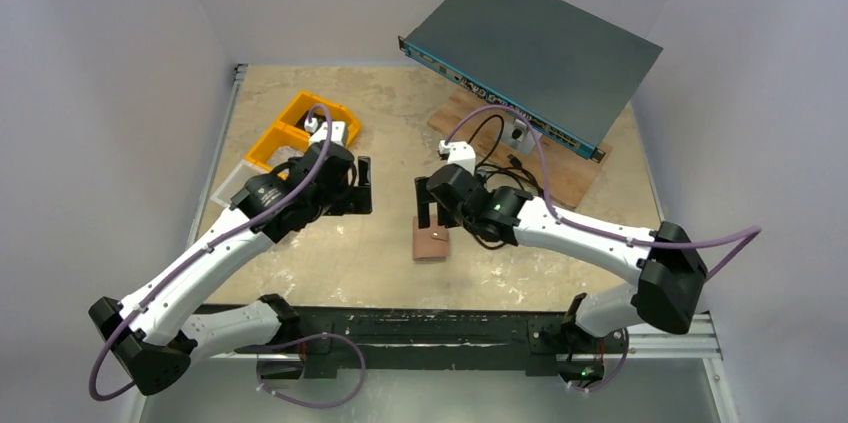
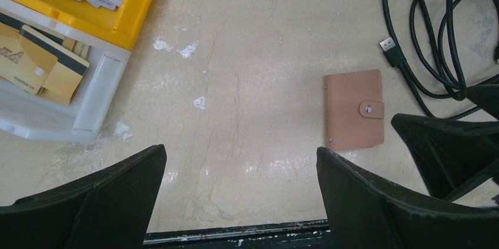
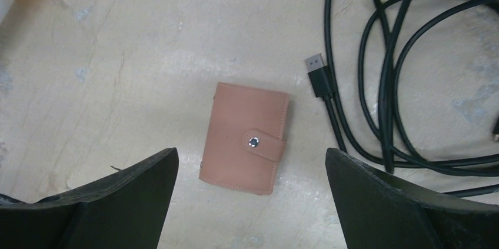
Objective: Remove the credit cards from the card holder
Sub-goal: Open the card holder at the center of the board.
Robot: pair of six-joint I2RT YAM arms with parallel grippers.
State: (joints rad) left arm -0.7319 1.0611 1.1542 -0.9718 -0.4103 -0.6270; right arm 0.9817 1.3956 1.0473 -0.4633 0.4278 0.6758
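Note:
The card holder (image 1: 431, 241) is a tan-brown leather wallet lying flat on the table, folded shut with its strap snapped on the stud. It also shows in the left wrist view (image 2: 353, 110) and in the right wrist view (image 3: 244, 137). The credit cards inside it are hidden. My right gripper (image 1: 432, 211) is open and empty, hovering well above the holder, which lies between and ahead of its fingers (image 3: 252, 153). My left gripper (image 1: 365, 185) is open and empty, to the left of the holder (image 2: 241, 152).
Yellow bins (image 1: 300, 128) and a clear tray (image 2: 100, 90) at the left hold loose pale and gold cards. Black cables (image 3: 388, 84) with a plug (image 3: 318, 75) lie right of the holder. A grey network switch (image 1: 530, 53) rests on a wooden board (image 1: 560, 168) at the back right.

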